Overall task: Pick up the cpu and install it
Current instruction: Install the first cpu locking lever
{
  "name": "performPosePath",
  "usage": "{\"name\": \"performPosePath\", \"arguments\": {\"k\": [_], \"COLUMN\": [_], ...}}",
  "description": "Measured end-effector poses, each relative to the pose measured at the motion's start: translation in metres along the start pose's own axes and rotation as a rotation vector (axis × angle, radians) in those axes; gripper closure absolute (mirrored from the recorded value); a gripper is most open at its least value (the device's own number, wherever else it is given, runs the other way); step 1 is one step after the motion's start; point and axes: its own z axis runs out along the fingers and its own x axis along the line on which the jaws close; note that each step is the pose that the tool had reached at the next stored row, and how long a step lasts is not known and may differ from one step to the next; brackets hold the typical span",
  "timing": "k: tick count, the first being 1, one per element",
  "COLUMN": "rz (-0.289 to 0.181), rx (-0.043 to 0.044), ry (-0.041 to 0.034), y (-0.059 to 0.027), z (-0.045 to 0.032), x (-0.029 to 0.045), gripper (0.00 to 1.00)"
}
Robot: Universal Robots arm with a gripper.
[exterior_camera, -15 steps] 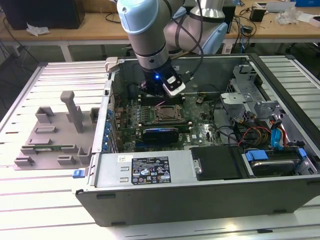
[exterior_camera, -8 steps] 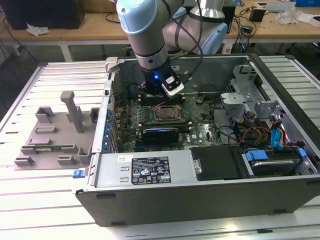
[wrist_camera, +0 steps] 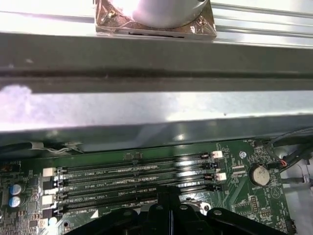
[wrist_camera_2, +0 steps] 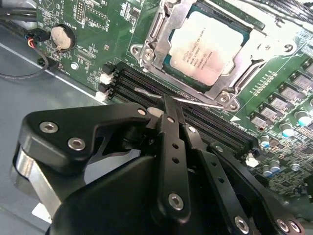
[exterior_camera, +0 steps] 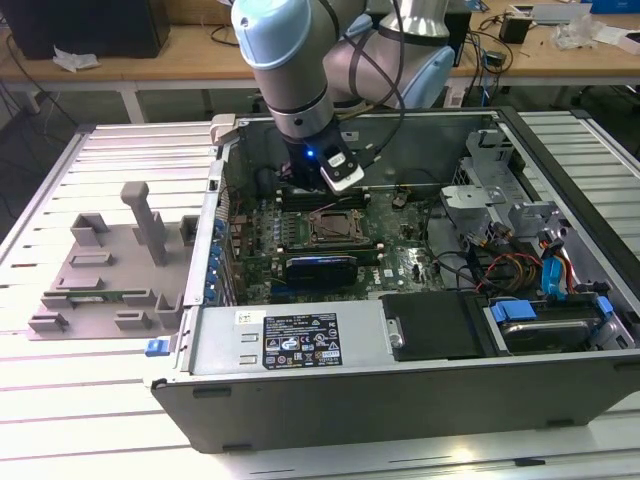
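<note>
The cpu [wrist_camera_2: 213,48], a silver-grey square chip, lies flat inside the motherboard socket [wrist_camera_2: 146,49], with the metal frame around its edges. In the exterior view the socket [exterior_camera: 334,228] sits mid-board in the open computer case. My gripper [wrist_camera_2: 167,102] hovers over the black memory slots [wrist_camera_2: 205,125] just beside the socket, apart from the chip. Its two black fingers are pressed together with nothing between them. The first wrist view shows the same fingers [wrist_camera: 168,198] meeting above the memory slots [wrist_camera: 132,178]. In the exterior view the gripper [exterior_camera: 322,190] hangs just behind the socket.
The open case wall [exterior_camera: 400,390] rings the board. A thin socket lever [wrist_camera_2: 195,101] lies by the fingertips. A coin battery [wrist_camera_2: 62,36] sits on the board and cables [wrist_camera_2: 19,29] beside it. A drive cage [exterior_camera: 500,190], coloured wires [exterior_camera: 520,270] and a grey fixture [exterior_camera: 110,270] stand nearby.
</note>
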Motion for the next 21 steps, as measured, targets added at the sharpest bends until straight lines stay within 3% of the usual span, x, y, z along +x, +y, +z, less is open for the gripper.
{"name": "performPosePath", "arguments": {"k": [8, 21], "rz": [0.06, 0.131], "rx": [0.0147, 0.0316], "ry": [-0.016, -0.035], "y": [-0.0012, 0.0001], "z": [0.0044, 0.0105], "x": [0.0022, 0.0064], "gripper": [0.89, 0.89]}}
